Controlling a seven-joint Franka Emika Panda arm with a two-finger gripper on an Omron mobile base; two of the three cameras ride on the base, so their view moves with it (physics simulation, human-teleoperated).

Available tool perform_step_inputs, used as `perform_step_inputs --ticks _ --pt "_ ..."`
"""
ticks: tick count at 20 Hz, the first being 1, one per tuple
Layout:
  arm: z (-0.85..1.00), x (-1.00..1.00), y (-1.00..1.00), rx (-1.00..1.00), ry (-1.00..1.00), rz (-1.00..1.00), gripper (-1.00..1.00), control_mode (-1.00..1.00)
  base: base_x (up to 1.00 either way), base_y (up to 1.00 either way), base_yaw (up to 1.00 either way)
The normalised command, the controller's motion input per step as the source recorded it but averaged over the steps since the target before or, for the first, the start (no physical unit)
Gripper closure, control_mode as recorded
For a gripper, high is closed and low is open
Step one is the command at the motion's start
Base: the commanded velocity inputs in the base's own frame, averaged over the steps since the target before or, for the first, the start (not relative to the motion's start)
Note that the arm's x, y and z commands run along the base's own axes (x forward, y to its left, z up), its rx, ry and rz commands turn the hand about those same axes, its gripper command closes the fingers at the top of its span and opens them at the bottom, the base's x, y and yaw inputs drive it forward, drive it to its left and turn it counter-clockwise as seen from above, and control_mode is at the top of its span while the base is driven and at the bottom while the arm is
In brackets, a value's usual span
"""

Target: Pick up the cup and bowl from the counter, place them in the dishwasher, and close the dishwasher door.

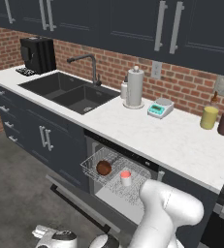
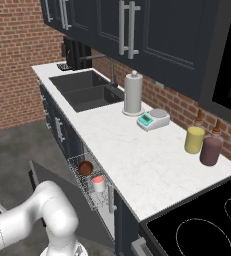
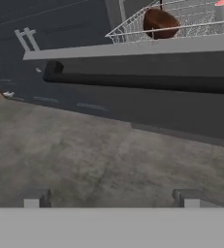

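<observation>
The cup (image 1: 126, 178) and the bowl (image 1: 104, 168) sit side by side in the pulled-out white wire rack (image 1: 95, 170) of the dishwasher (image 1: 114, 183), up beyond the jaws. The gripper (image 3: 111, 198) hangs low, jaws spread wide and holding nothing. Straight ahead of them runs the bar handle (image 3: 142, 81) of the dropped-open dishwasher door (image 3: 133, 104), grey floor (image 3: 84, 155) beneath.

Both base cameras looked forward and down from behind the arm, left and right, sharing the counter (image 1: 171, 140) and the open dishwasher (image 2: 94, 192). The hand camera sat low, facing the dishwasher door (image 3: 133, 104) close ahead of the jaws.
</observation>
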Motion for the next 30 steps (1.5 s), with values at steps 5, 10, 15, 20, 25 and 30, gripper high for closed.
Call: perform_step_inputs --ticks 5,10,15,20,25,30 --pt "-0.48 0.08 0.17 -0.07 -0.11 -0.10 -1.00 -1.00 0.00 0.00 0.00" --pt "-0.33 0.21 -0.16 0.00 -0.12 -0.01 -1.00 -1.00 0.00 0.00 0.00" --pt "-0.17 0.21 -0.22 0.00 -0.15 0.00 -1.00 -1.00 0.00 0.00 0.00" --pt "-0.16 0.35 -0.25 0.00 -0.10 -0.03 -1.00 -1.00 0.00 0.00 0.00" --pt "-0.31 0.37 -0.08 0.00 -0.08 -0.09 -1.00 -1.00 0.00 0.00 0.00" --pt "-0.45 0.33 0.00 0.00 -0.07 -0.13 -1.00 -1.00 0.00 0.00 0.00"
